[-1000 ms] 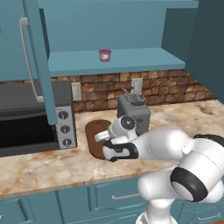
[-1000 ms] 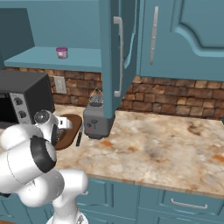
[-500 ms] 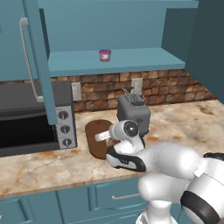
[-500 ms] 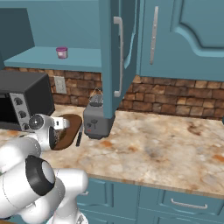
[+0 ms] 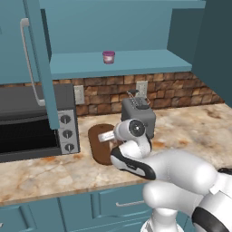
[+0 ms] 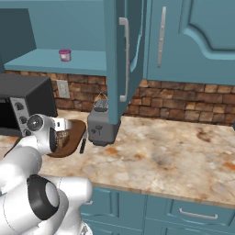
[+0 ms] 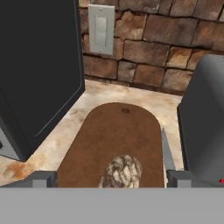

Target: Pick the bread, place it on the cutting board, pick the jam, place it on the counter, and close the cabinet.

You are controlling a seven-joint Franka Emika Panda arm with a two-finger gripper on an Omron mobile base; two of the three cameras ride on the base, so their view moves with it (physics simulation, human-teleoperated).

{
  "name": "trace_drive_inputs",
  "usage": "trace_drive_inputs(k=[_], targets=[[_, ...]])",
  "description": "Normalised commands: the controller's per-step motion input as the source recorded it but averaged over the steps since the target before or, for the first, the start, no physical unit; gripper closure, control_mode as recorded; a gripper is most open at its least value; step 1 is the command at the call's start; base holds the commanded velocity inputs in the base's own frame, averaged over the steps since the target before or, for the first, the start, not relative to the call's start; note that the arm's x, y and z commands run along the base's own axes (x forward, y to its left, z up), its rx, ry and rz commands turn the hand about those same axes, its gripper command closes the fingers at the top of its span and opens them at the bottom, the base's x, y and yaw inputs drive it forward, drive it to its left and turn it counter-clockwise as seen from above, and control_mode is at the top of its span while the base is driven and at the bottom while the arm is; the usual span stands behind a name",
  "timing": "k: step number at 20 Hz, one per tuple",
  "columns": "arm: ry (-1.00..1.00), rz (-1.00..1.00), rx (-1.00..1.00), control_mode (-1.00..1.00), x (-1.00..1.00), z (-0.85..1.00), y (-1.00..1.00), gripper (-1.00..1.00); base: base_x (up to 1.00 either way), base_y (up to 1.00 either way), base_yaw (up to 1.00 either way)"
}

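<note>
The bread [image 7: 123, 171] lies on the cutting board [image 7: 113, 135], near its 6 o'clock end in the hand view, and the gripper [image 7: 109, 179] hangs just above it with its jaws wide apart and nothing in them. The jam [image 5: 108, 56] sits up on the shelf of the open cabinet [image 5: 118, 63], at about 12 o'clock from the board. Going up for the jam, the arm could bump the toaster [image 5: 138, 115] or the open door [image 5: 36, 59], or knock the little jar off the shelf.
</note>
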Motion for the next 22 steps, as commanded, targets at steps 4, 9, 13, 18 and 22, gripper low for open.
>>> trace_drive_inputs(k=[4, 9, 13, 18, 22], targets=[[0.0, 0.0, 0.0, -1.0, -0.04, 0.22, 0.0, -1.0, 0.0, 0.0, 0.0], [0.0, 0.0, 0.0, -1.0, -0.07, 0.19, 0.0, -1.0, 0.0, 0.0, 0.0], [0.0, 0.0, 0.0, -1.0, -0.09, 0.15, 0.0, -1.0, 0.0, 0.0, 0.0], [0.0, 0.0, 0.0, -1.0, -0.09, 0.16, 0.0, -1.0, 0.0, 0.0, 0.0], [0.0, 0.0, 0.0, -1.0, -0.1, 0.12, 0.0, -1.0, 0.0, 0.0, 0.0]])
